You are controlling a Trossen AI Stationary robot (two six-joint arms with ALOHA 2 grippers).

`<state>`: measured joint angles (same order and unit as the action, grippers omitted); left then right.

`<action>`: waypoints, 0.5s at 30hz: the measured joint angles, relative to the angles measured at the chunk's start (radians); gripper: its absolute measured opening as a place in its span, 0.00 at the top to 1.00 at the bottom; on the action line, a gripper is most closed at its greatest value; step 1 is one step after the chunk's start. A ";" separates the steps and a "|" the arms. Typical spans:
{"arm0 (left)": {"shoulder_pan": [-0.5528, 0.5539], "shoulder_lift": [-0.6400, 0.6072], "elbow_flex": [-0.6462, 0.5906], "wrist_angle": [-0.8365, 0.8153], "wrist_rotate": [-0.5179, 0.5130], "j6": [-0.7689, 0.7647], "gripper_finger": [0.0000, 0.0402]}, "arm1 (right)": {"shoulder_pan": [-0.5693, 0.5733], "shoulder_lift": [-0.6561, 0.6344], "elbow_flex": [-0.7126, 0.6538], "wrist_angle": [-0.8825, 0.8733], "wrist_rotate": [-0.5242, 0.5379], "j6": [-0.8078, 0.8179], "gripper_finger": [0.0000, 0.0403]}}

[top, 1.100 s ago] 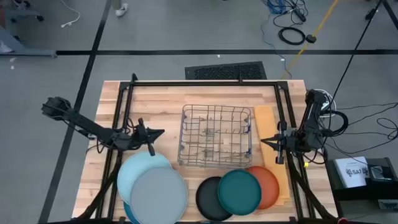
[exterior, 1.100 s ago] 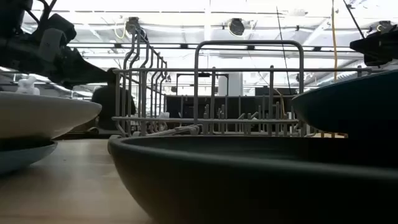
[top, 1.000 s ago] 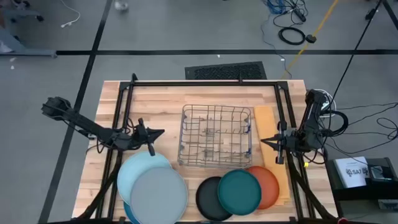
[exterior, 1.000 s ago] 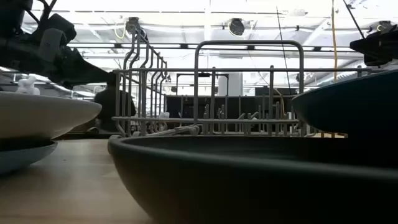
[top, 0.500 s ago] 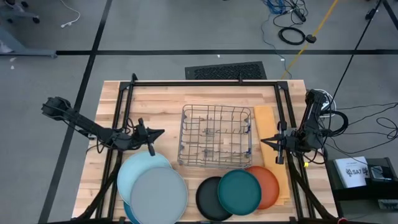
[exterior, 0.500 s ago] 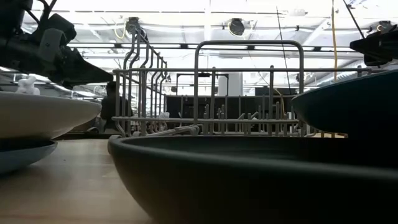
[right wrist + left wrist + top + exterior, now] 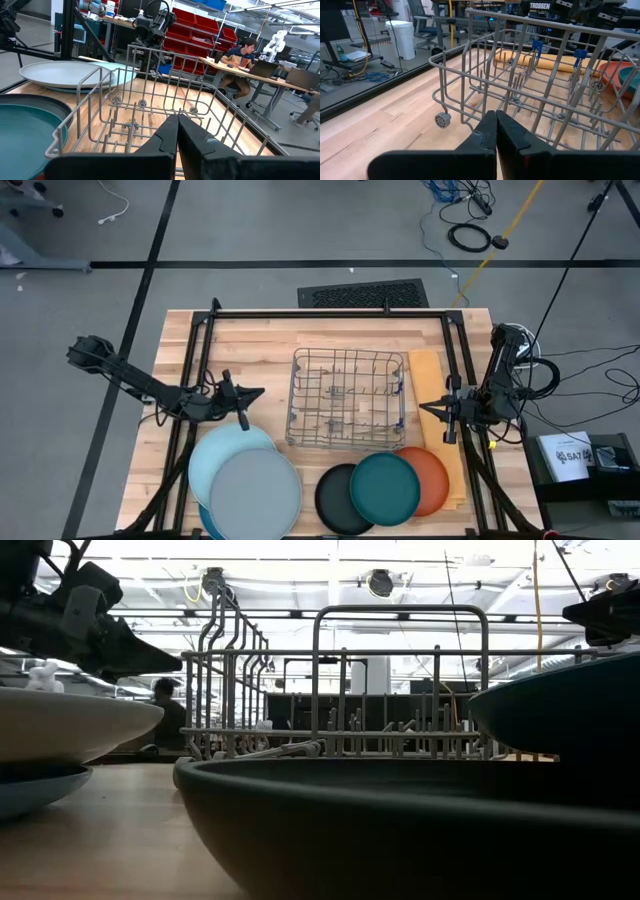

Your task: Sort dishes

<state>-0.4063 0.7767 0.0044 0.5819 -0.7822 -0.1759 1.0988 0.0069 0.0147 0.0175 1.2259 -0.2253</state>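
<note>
Three large plates lie stacked at the near left: grey (image 7: 256,494) on top, on pale blue (image 7: 222,450), with medium blue (image 7: 207,521) lowest. At the near right, a dark teal plate (image 7: 385,488) overlaps a black one (image 7: 336,500) and an orange one (image 7: 432,480). The wire rack (image 7: 346,399) stands mid-table. My left gripper (image 7: 257,393) hovers shut left of the rack, pointing at it (image 7: 496,126). My right gripper (image 7: 424,408) hovers shut right of the rack (image 7: 177,128).
A yellowish board (image 7: 426,378) lies right of the rack, under the orange plate. Black frame bars (image 7: 330,313) run along the table's far edge and both sides. Bare wood (image 7: 250,350) lies beyond the left gripper. A person (image 7: 239,60) sits at a desk beyond the table.
Both arms and all plates have kept still. A person in the room behind the table has shifted a little.
</note>
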 joint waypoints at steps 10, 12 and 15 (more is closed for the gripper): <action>0.060 0.003 0.025 0.394 0.009 -0.166 1.00 | 0.000 0.000 0.000 -0.001 0.000 0.000 0.98; 0.082 0.001 0.060 0.493 0.183 -0.147 1.00 | 0.000 0.000 0.000 -0.001 0.000 0.000 0.98; 0.101 0.023 0.158 0.545 0.499 -0.180 1.00 | 0.000 0.000 0.000 0.000 0.000 0.000 0.98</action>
<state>-0.3058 0.7998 0.1628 1.1274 -0.2831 -0.3561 1.0988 0.0067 0.0147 0.0177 1.2259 -0.2253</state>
